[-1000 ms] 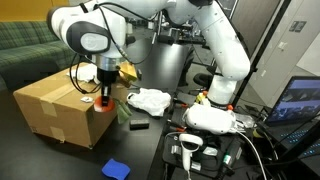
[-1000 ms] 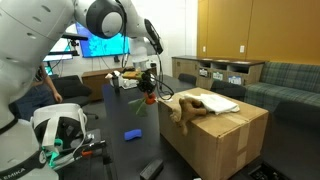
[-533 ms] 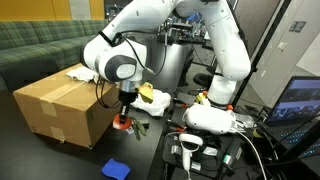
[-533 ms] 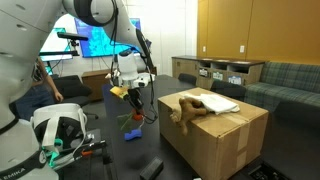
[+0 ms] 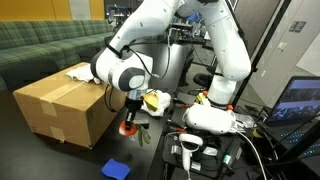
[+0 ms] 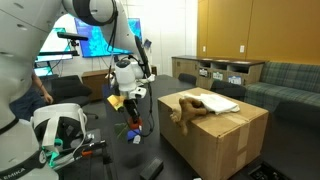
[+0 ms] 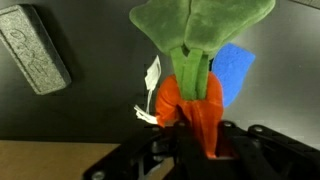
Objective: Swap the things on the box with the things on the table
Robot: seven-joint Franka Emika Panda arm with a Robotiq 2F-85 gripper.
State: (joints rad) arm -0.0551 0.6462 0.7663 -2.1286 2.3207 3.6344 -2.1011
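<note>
The gripper is clamped on a toy carrot, at lower centre in an exterior view, just right of the box and above the table. In the wrist view, a blue pad lies right of the carrot.

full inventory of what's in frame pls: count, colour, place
table: 1, black, under everything
box: 1, brown, on the table
plush: 1, brown, on the box at its edge
cloth: 1, white, on the box
carrot: 1, orange with green leaves, in the gripper, low over the table
pad: 1, blue, on the table beside the box
block: 1, grey, on the table
headset: 1, white, on the table by the arm's base
sofa: 1, green, behind the box
arm: 1, white, bent over the table
gripper: 1, black, shut on the carrot
</note>
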